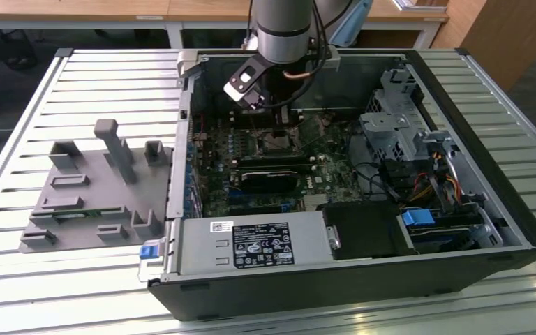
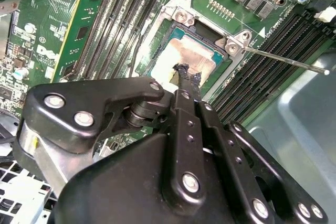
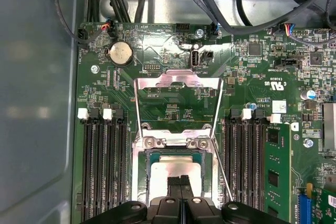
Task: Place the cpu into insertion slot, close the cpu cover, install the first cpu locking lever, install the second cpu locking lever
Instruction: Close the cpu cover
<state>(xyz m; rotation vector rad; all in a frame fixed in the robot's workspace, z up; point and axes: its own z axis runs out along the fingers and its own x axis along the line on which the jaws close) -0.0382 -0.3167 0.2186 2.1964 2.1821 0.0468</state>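
Over the insertion slot (image 3: 149, 156), the gripper (image 2: 186, 73), fingers (image 2: 185, 108) together, rests on the cpu (image 2: 197, 56): presumably light, rigid, fragile; best held by its edges.

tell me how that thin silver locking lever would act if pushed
Probably springy: the locking lever is a long thin rod held at one end beside the cpu. Likely light, and its smooth metal may slip.

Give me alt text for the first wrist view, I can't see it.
The shut tool hangs right at the cpu, which is seated in the insertion slot. The cpu cover lies swung open on the green motherboard.
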